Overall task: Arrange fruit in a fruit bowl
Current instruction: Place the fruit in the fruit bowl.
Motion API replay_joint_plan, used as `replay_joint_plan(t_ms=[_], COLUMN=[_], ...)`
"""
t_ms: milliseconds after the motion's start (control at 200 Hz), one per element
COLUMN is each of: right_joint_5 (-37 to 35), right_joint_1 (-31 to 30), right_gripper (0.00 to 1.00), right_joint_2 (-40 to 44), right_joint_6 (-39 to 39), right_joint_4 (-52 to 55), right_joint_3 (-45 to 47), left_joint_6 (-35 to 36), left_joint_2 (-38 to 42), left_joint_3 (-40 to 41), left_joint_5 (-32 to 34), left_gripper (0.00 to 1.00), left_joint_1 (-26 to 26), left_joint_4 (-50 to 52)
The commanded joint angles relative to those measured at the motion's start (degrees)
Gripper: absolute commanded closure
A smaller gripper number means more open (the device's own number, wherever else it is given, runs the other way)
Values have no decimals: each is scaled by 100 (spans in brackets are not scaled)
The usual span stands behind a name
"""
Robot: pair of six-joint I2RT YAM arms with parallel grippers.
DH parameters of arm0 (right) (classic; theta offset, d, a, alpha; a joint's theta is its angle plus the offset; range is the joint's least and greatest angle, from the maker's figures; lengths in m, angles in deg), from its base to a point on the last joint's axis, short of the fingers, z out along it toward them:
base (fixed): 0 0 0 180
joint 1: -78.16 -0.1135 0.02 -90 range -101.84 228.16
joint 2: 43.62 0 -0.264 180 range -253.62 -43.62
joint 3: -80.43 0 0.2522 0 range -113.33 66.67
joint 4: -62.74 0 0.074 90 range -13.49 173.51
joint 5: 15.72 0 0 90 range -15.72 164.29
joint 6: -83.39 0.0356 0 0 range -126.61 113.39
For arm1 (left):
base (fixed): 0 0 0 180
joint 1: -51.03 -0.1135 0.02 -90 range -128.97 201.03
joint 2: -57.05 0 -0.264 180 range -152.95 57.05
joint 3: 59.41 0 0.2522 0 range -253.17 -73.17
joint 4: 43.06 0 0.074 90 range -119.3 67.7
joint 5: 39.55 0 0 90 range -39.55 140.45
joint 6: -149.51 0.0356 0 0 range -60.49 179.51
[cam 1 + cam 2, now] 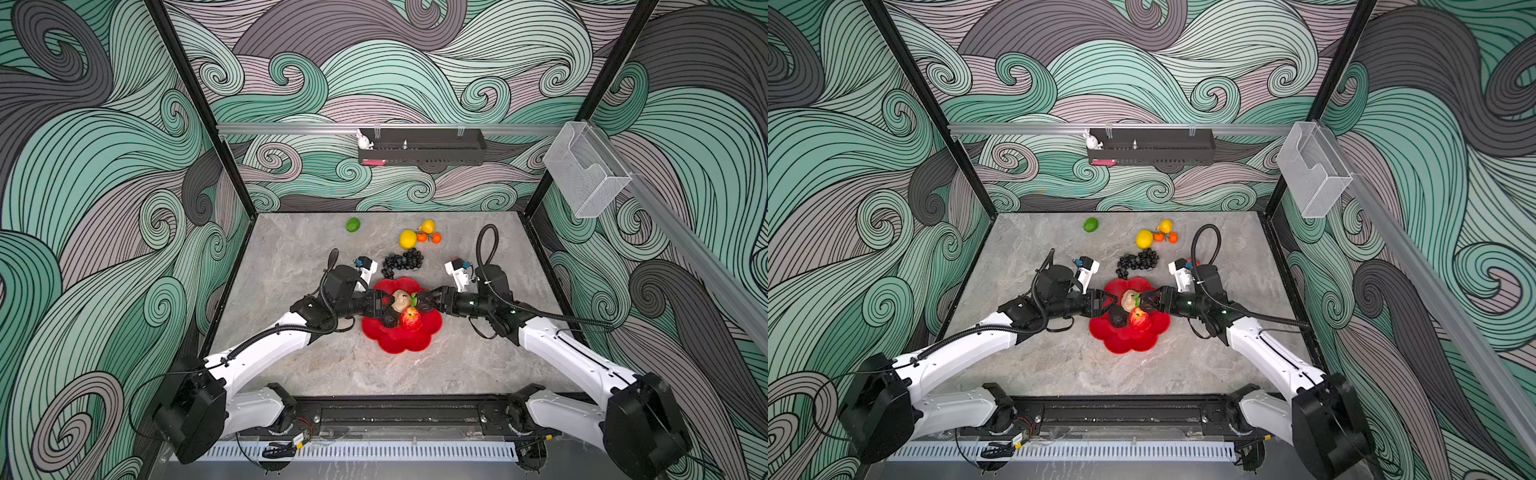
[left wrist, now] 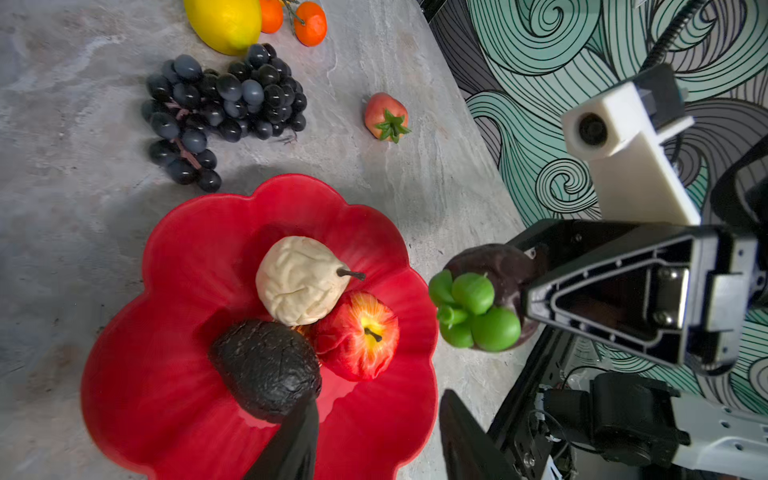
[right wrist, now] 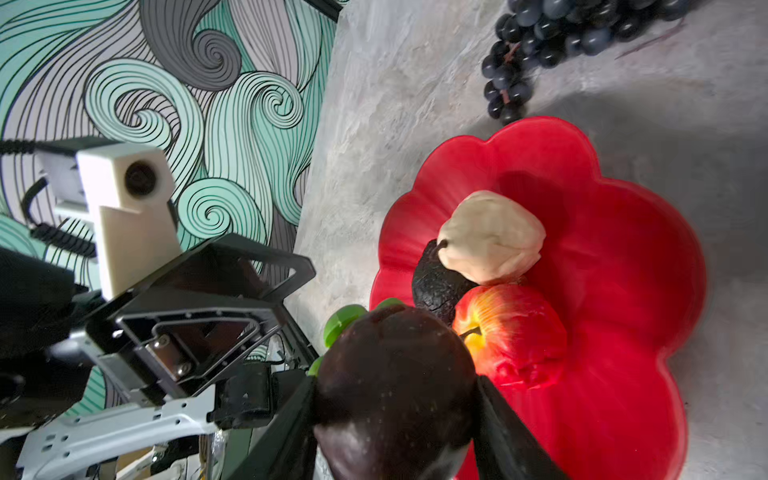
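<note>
**Step in hand (as judged):** passing the mangosteen (image 3: pixel 395 365) from the right gripper to the left above the fruit bowl (image 1: pixel 399 344).

1. On the left, the left gripper (image 1: pixel 1114 304) reaches over the bowl's left rim, close to the avocado (image 1: pixel 390 319). Keep it there to close on the mangosteen before the right gripper lets go.
2. In the middle, the pear (image 1: pixel 401 300), the avocado and the apple (image 1: pixel 410 319) lie touching one another in the bowl. Bare floor remains on the near side.
3. Bring the mangosteen between the left gripper's open jaws, above the bowl. Release it from the right gripper only once the left has closed on it, since a round fruit is likely to roll on the glossy dish.

**Hands**

- **Left gripper:** the jaws stand apart with nothing between them. In the left wrist view one finger (image 2: pixel 293 440) lies at the avocado's end, and contact cannot be confirmed.
- **Right gripper (image 1: pixel 430 302):** it is clamped across the mangosteen's dark body. The green calyx points toward the pile, and the fruit is held raised at the bowl's right rim.

**On the table beyond the bowl:** the lime (image 1: pixel 353 225), the grape bunch (image 1: pixel 403 262), the lemons (image 1: pixel 408 239) and the tangerines (image 1: pixel 422 237).
</note>
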Motion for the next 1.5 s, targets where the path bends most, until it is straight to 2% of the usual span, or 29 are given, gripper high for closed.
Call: replay_joint_plan(t_ms=[0, 215, 500, 901, 1261, 1491], right_joint_5=[156, 128, 46, -112, -183, -217], right_joint_1=[-125, -324, -522, -655, -719, -803], right_gripper=[46, 46, 46, 46, 47, 47], right_joint_2=[116, 44, -46, -6, -37, -109], right_joint_6=[13, -11, -31, -40, 54, 92], right_joint_4=[-570, -887, -1101, -1155, -1284, -1373], right_joint_3=[138, 220, 234, 252, 239, 222], left_joint_6=[-243, -518, -680, -725, -875, -866], left_joint_2=[-120, -99, 51, 209, 262, 262], left_joint_3=[-248, -195, -87, 37, 133, 143], left_joint_5=[-354, -439, -448, -439, -351, -439], left_gripper=[54, 59, 59, 73, 73, 79], left_joint_1=[25, 123, 281, 291, 291, 291], left_joint_4=[-387, -524, -545, -524, -523, -549])
